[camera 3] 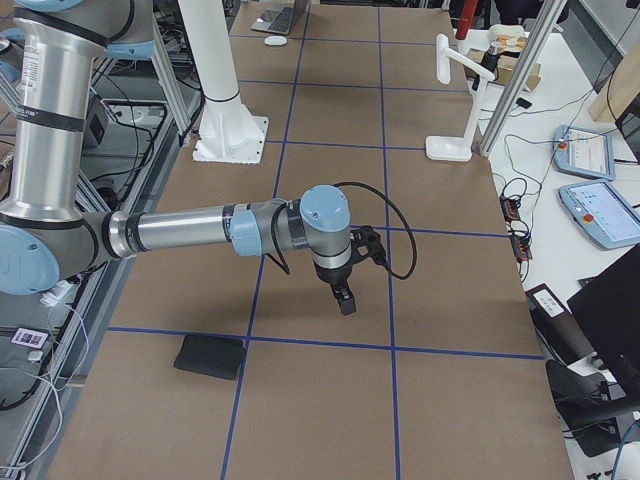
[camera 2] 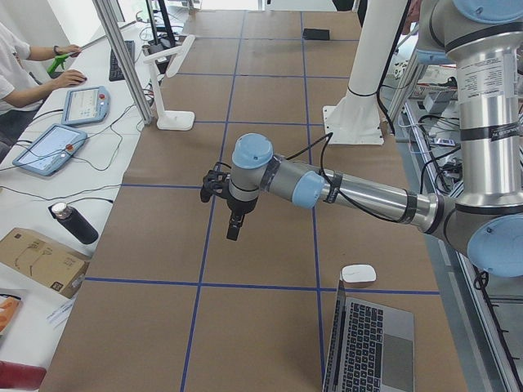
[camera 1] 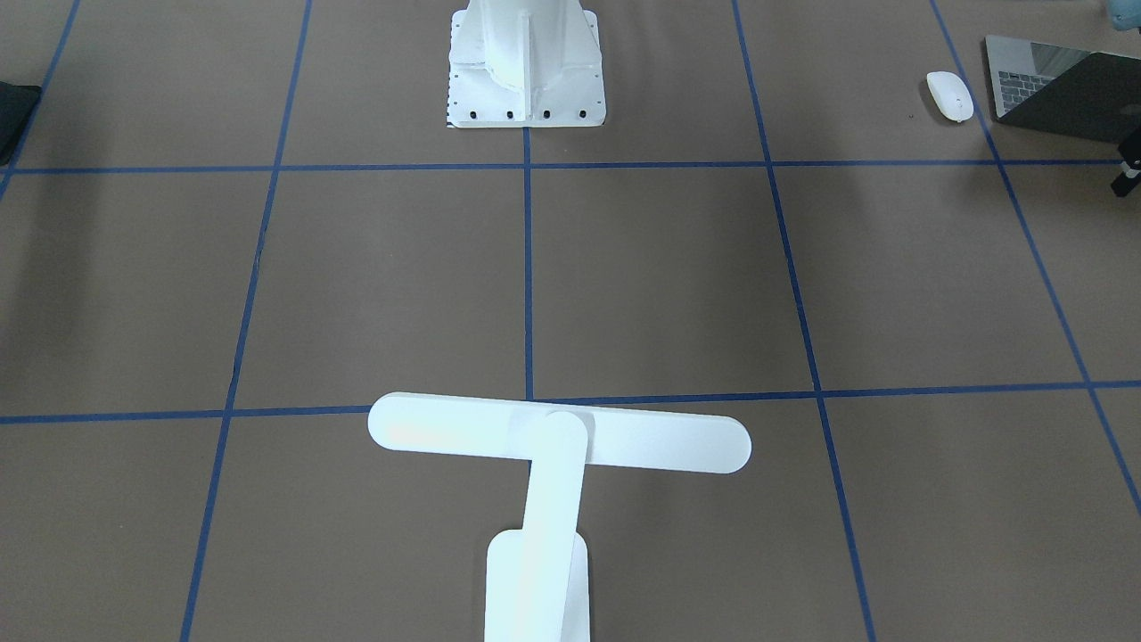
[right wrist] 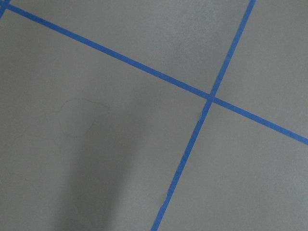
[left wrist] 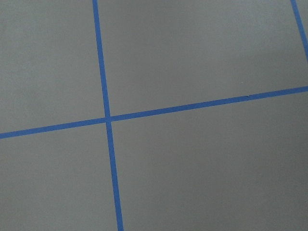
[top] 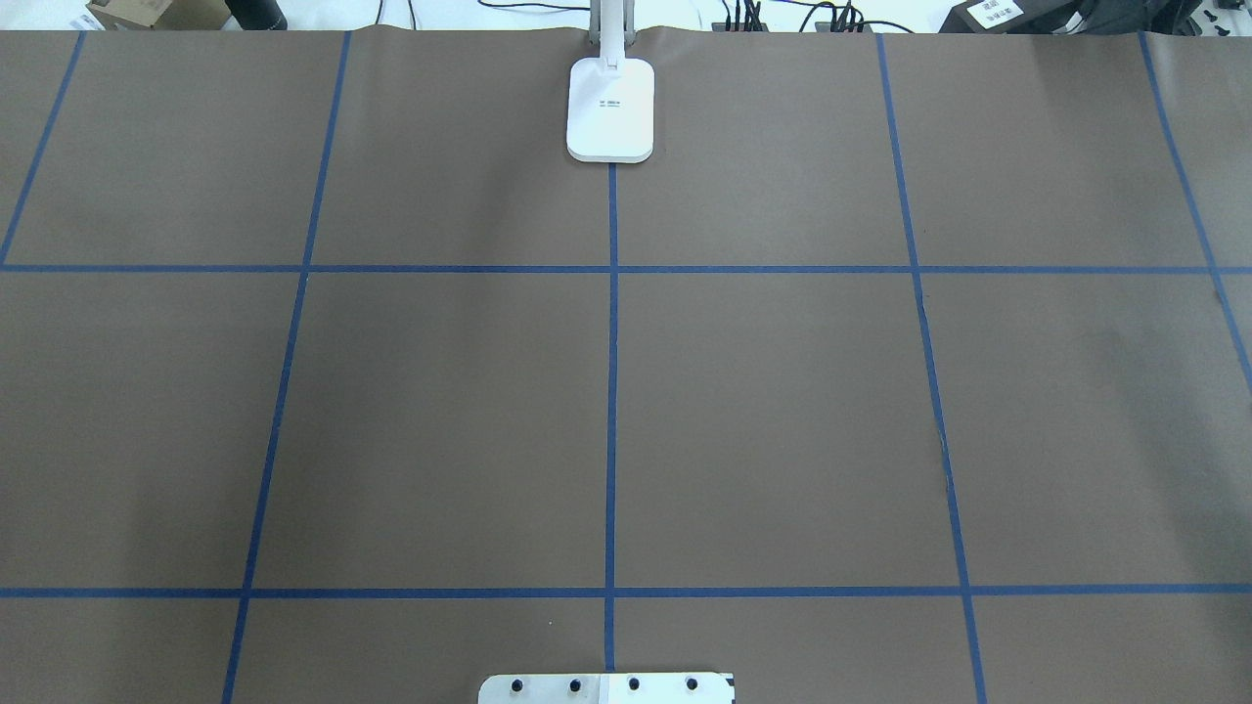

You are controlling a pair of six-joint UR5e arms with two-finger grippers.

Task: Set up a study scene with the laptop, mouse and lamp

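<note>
Front-facing: lamp [camera 1: 560, 432] sits at the bottom centre on the operators' side. Its bar head lies crosswise just below a blue tape line [camera 1: 528, 267], with the base cut off by the frame edge. Mouse [camera 1: 949, 95] is top right, just beside the laptop [camera 1: 1065, 94] but not touching it. The laptop is open and cut off by the right edge. White pedestal [camera 1: 526, 76] is top centre, and a black mat [camera 1: 13, 116] sits at the far left edge. The middle of the tabletop [camera 1: 669, 285] holds nothing else.

Overhead: only the lamp base shows, at the far edge on the centre line, plus the pedestal flange at the bottom. No arms, laptop or mouse in frame.

Exterior left: the near arm reaches out over the tabletop. The left claw [camera 2: 234, 231] points down and hangs above the surface, well apart from everything. It is open. Nothing visible in it. Laptop is bottom right with the mouse just beyond it, and the lamp is far off on the operators' edge. A person [camera 2: 16, 73] sits at the upper left.

Exterior right: the right claw [camera 3: 346, 302] also points down above the surface, near the black mat but not touching. It is open too. Lamp is at the far-right edge, and laptop and mouse are at the far end.

Left wrist: only tabletop and crossing tape lines.

Right wrist: the same, plus a shadow.
</note>
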